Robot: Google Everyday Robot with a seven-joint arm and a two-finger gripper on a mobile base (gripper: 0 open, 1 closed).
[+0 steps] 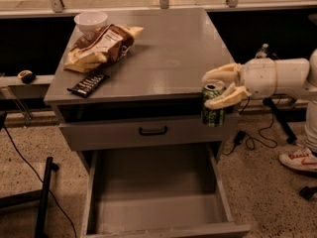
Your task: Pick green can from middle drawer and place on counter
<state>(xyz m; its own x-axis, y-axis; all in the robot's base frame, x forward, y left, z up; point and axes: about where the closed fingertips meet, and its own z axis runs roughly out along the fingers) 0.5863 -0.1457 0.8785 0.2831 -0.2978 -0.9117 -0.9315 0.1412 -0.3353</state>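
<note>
The green can (213,106) has a silver top and is held upright in the air at the counter's front right corner, its top about level with the counter edge. My gripper (219,87) comes in from the right on a white arm and is shut on the can's upper part, one pale finger (222,73) behind it and one in front. The counter (163,53) is a smooth grey slab. The middle drawer (156,192) is pulled out below, its bare grey floor showing.
On the counter's left stand a white bowl (90,20), a chip bag (101,46) and a dark snack bar (87,84). A closed drawer front with a black handle (152,131) sits above the open drawer. Cables and a shoe (299,159) lie on the floor at right.
</note>
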